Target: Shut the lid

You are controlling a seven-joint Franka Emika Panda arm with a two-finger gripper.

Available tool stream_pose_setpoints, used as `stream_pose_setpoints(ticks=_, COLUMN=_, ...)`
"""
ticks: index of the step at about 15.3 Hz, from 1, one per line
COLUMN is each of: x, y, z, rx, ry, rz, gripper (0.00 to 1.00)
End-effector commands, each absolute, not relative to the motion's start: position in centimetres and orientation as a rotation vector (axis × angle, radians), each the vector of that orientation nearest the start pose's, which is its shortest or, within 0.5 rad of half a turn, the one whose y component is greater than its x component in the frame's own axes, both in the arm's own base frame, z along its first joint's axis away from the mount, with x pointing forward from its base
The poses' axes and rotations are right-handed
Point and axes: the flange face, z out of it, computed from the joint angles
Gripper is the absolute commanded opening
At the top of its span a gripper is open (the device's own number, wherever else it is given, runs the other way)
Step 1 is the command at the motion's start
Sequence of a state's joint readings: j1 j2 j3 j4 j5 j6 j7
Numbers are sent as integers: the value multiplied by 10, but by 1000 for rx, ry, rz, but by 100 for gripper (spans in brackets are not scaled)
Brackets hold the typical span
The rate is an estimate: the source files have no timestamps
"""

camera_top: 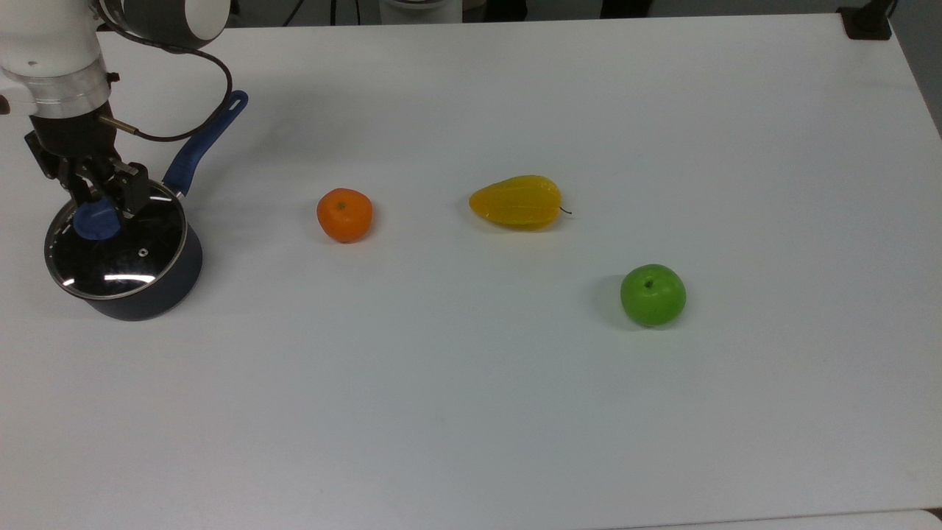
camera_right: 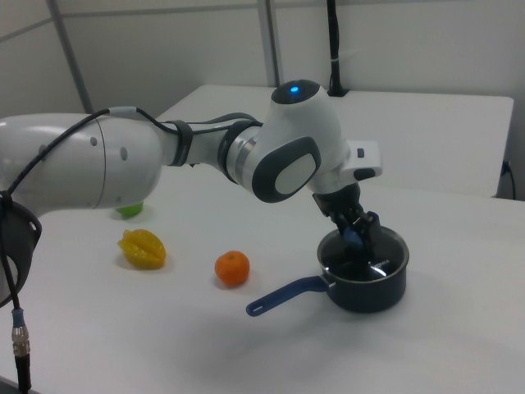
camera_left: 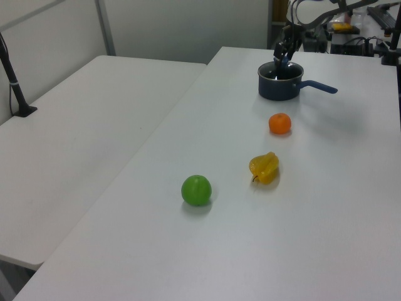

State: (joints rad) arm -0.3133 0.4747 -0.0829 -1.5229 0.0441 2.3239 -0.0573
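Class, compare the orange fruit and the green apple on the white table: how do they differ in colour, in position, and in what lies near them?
The orange is orange; the apple is green. In the top view the orange lies left of the apple and nearer the saucepan, while the apple sits furthest from it. In the top view the orange looks smaller than the apple. Both are roundish, rest on the table, and are untouched.
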Motion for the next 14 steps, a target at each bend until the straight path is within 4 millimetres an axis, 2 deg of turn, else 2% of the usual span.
stream_pose_setpoints(ticks=1, x=669, y=-264, z=421, rx=-3107, ry=515, rz=-547, gripper=46)
stream_pose_setpoints(ticks=3, x=669, y=-265, z=421, rx=-3111, ry=508, rz=-544, gripper=47)
stream_pose_setpoints(ticks=4, x=669, y=-265, z=421, rx=-3114, ry=502, rz=-543, gripper=55)
stream_pose_setpoints(ticks=5, x=668, y=-265, z=420, rx=-3117, ry=499, rz=-541, gripper=80)
stream_pose_setpoints(ticks=6, x=669, y=-263, z=421, rx=-3114, ry=498, rz=-541, gripper=100)
stream_pose_setpoints(ticks=8, x=670, y=-255, z=429, rx=-3119, ry=485, rz=-552, gripper=100)
stream_pose_setpoints(ticks=9, x=672, y=-245, z=438, rx=-3118, ry=465, rz=-567, gripper=100)
stream_pose_setpoints(ticks=12, x=677, y=-187, z=468, rx=-3108, ry=387, rz=-582, gripper=100)
stream_pose_setpoints(ticks=14, x=676, y=-139, z=491, rx=-3143, ry=343, rz=-536, gripper=100)
